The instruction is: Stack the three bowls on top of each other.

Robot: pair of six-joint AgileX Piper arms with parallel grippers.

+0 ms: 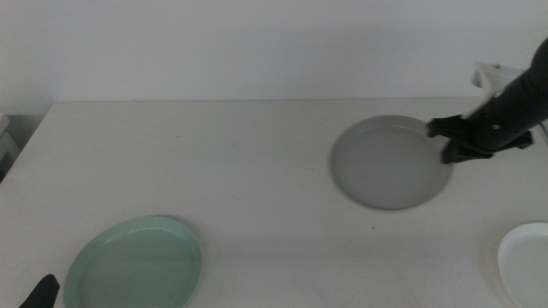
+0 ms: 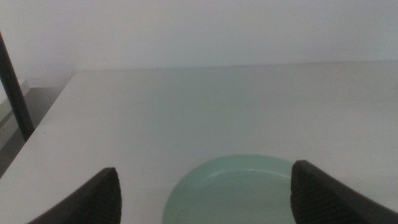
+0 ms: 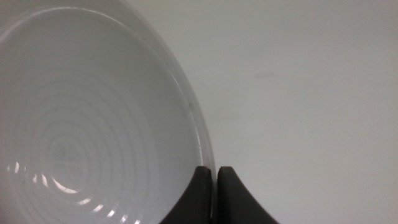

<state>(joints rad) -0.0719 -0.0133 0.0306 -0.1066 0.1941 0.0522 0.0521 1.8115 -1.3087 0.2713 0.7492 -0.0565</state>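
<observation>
The grey bowl is at the right middle of the white table. My right gripper comes in from the right and is shut on the bowl's right rim. In the right wrist view, the jaws pinch the rim of the grey bowl. I cannot tell whether the bowl is lifted. The mint green bowl lies at the front left. The white bowl is partly cut off at the front right. My left gripper waits at the bottom left, open, just before the green bowl.
The table ends at its left edge near a dark stand. A plain wall runs behind the table. A small white piece is fixed on the right arm.
</observation>
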